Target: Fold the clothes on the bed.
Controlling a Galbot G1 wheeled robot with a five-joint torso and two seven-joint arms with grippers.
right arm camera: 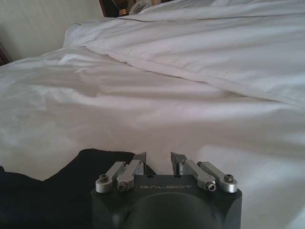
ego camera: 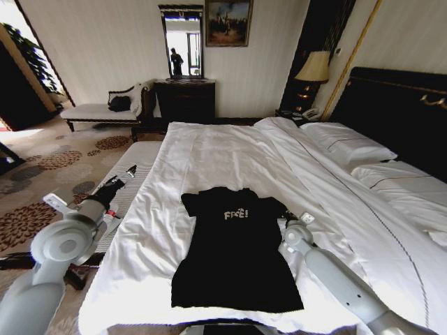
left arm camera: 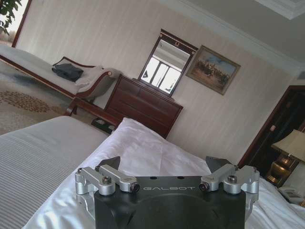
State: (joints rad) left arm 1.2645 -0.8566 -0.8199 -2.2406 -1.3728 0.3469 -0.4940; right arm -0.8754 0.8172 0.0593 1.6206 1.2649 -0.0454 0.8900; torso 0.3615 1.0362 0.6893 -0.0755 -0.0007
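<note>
White bed (ego camera: 209, 150) carries the flat T-shirt (ego camera: 234, 251); right claw (right arm camera: 158, 161), narrowly spread beside its sleeve, must pinch it; left claw (left arm camera: 164, 164) spread, idle.

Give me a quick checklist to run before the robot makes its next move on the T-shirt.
1. T-shirt lies flat on the bed, lettering up: ok.
2. Right gripper at the shirt's right sleeve, fingers open: ok.
3. Right gripper has fabric between its fingers: not ok, nothing held yet.
4. Left gripper near the shirt: not ok, it hangs open beyond the bed's left edge.
5. Both sleeves spread out: ok.
6. Bottom hem free of wrinkles: cannot tell.
</note>
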